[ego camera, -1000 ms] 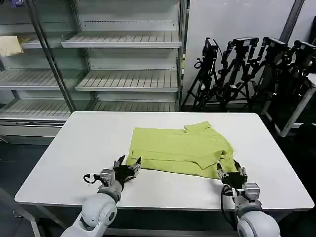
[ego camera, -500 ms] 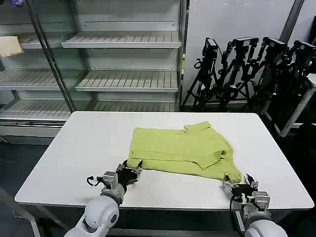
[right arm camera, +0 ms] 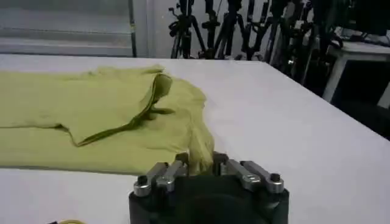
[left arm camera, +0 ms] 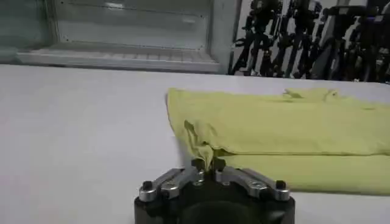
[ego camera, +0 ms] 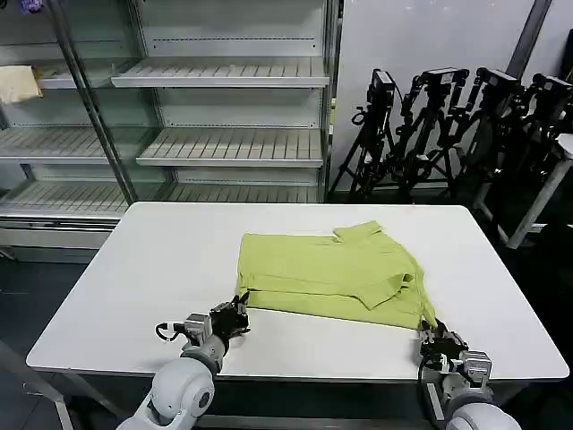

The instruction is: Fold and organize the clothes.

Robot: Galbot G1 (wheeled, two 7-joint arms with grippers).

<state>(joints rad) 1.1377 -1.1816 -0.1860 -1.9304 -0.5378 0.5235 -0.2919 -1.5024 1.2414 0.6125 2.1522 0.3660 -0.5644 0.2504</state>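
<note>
The lime yellow-green T-shirt (ego camera: 331, 273) lies partly folded on the white table (ego camera: 161, 260), right of the middle. My left gripper (ego camera: 235, 313) is shut on the shirt's near-left corner (left arm camera: 201, 143), pinching a peak of fabric between its fingertips (left arm camera: 208, 164). Near the table's front right edge, my right gripper (ego camera: 439, 339) is shut on the near-right corner, and a tuft of cloth (right arm camera: 198, 146) is clamped in the gripper (right arm camera: 200, 159). Both corners are drawn toward the front edge.
An open shelf unit (ego camera: 224, 107) stands behind the table, with a pale cream-yellow cloth (ego camera: 18, 82) on its upper left shelf. Black tripods (ego camera: 448, 125) crowd the back right. Bare tabletop lies left of the shirt.
Both grippers have pulled back toward the table's front edge, dragging the shirt's near corners with them. The right gripper travelled farther and stretched its corner out.
</note>
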